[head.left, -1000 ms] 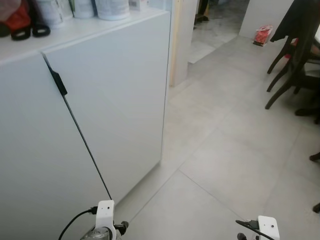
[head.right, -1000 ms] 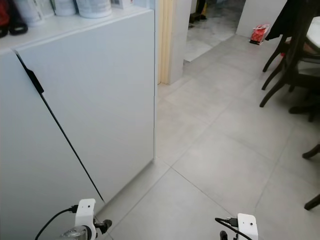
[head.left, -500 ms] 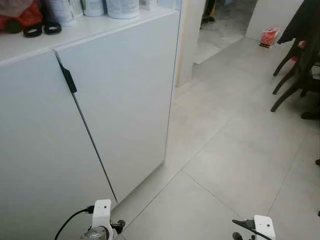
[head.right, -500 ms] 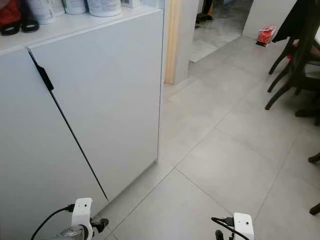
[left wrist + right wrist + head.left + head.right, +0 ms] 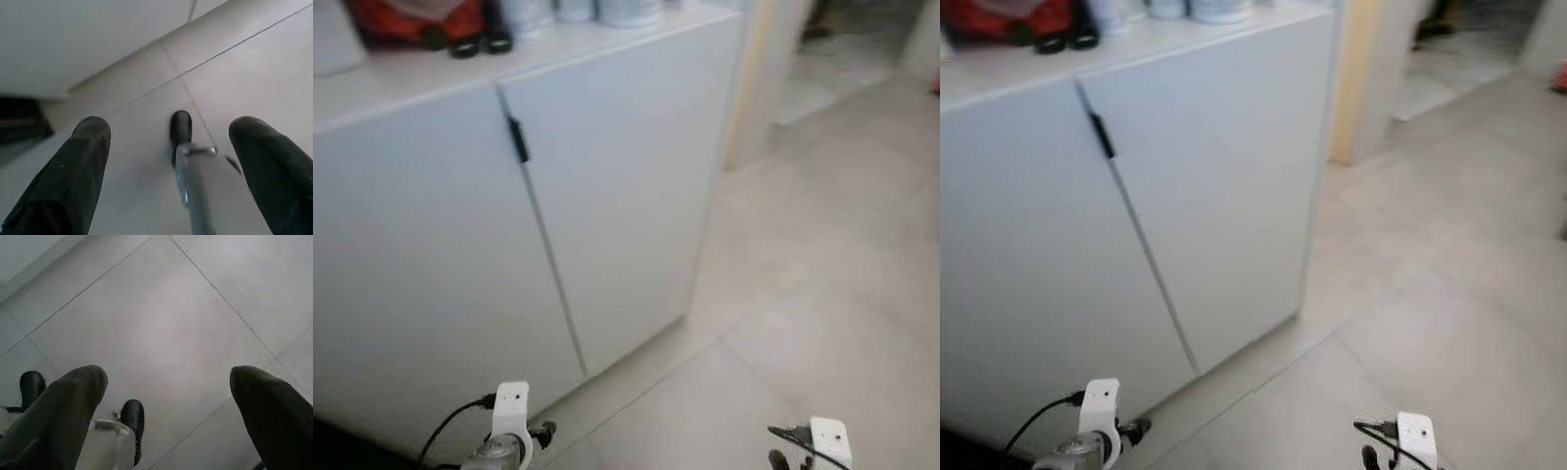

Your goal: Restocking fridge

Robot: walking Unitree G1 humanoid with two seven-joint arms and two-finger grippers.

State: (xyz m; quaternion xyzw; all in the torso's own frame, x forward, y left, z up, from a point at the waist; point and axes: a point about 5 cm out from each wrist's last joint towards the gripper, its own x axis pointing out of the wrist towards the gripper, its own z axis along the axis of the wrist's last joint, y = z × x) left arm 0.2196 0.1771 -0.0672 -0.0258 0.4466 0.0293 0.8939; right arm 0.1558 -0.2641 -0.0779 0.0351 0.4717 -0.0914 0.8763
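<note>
A low white cabinet [image 5: 617,206] with two shut doors stands ahead on my left, a small black handle [image 5: 517,139] at the top of the seam between the doors. Both arms hang low at my sides; the white wrist of my left arm [image 5: 512,419] and of my right arm [image 5: 830,443] show at the picture's lower edge. My left gripper [image 5: 171,134] is open over the tiled floor, nothing between its fingers [image 5: 80,161]. My right gripper [image 5: 168,379] is open too and holds nothing.
On the cabinet top lie a red bag [image 5: 406,18], black rings [image 5: 480,41] and white tubs [image 5: 607,10]. A pale pillar [image 5: 759,78] stands right of the cabinet, a doorway behind it. Grey floor tiles [image 5: 822,294] stretch to the right. The picture is blurred.
The whole picture has shifted right and blurred, so the camera has turned left; the dark chairs have left the view. Both arms hang as before.
</note>
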